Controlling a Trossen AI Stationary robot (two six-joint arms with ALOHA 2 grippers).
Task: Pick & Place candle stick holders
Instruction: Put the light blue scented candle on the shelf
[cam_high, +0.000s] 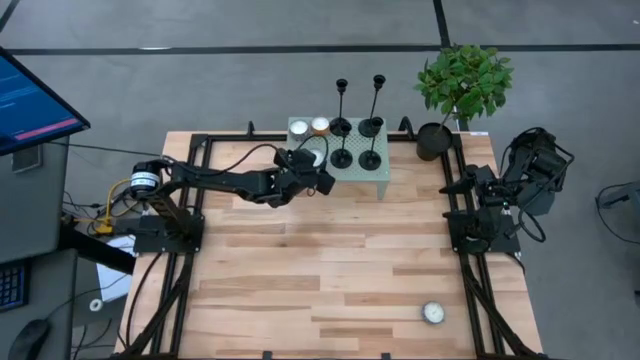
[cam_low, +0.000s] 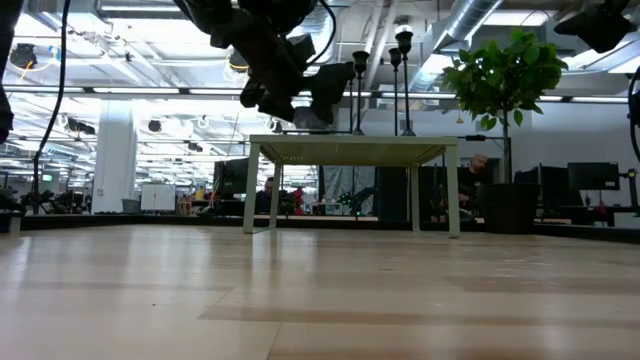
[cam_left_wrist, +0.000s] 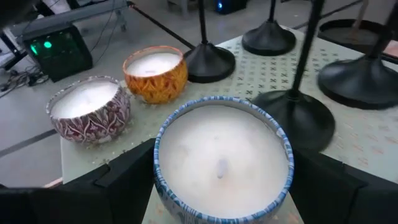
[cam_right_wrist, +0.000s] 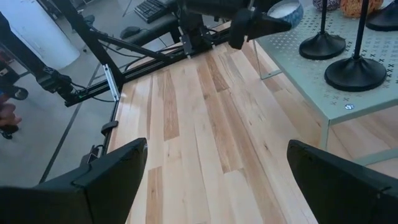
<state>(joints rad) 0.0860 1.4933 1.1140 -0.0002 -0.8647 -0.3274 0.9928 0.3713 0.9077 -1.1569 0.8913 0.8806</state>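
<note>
Left wrist view: candle stick holders (cam_left_wrist: 291, 109) show bases and lower stems only, tops cut off by the frame edge. Blue-patterned candle tin (cam_left_wrist: 222, 163) sits between the left end effector (cam_left_wrist: 222, 205) fingertips.

Evenly lit from overhead, bright throughout. Strong glare off ceiling lights (cam_low: 190, 60) in the low view, around 11 o'clock, silhouetting the left gripper (cam_low: 300, 95) and candle stick holders (cam_low: 400, 80). Soft sheen across the wooden table (cam_high: 330, 270). Faint shadows only. Slightly blurred near the blue-rimmed candle (cam_left_wrist: 221, 165); own fingers out of focus.
</note>
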